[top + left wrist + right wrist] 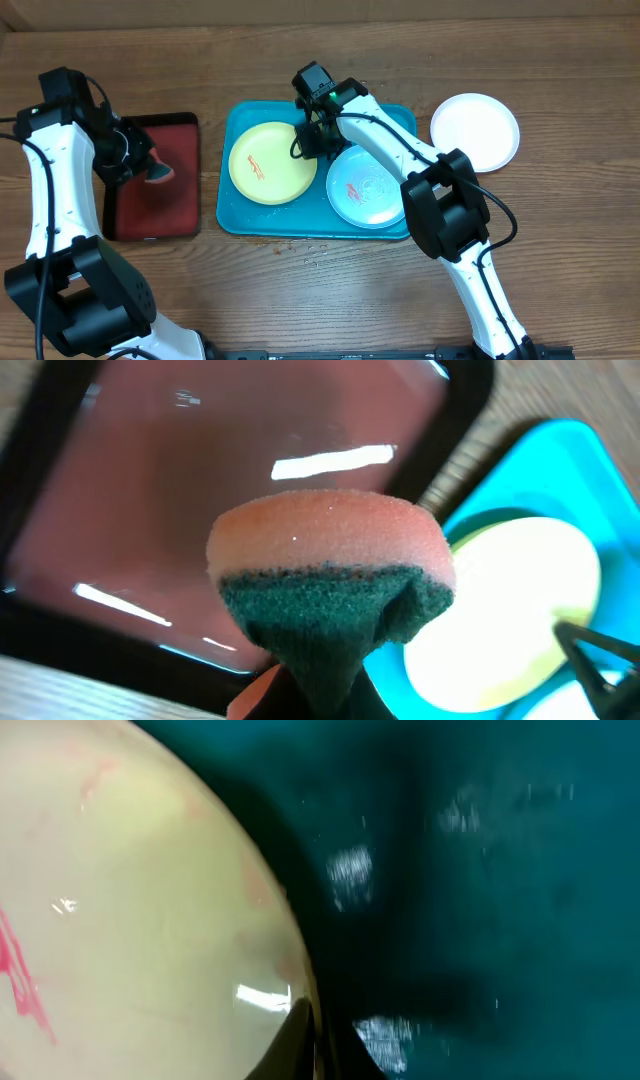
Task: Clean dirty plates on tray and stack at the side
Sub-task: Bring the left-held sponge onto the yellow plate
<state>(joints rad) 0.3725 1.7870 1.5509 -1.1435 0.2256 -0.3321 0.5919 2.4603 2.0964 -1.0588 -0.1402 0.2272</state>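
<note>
Left end effector (148,168) — clamped shut.

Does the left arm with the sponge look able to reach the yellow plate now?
Probably yes: the yellow plate lies in the blue tray's left half, its face uncovered, and the right gripper is only at its far edge.

The worktop (320,300) is brown wood with visible grain. Three things lie directly on it, in a row nearer its far edge than its near edge. A dark red tray (150,210) with a black rim sits toward the left edge. A turquoise tray (310,220) lies in the middle, just beside it but apart. A white plate (475,131) rests toward the right edge, close to the turquoise tray's far right corner.
</note>
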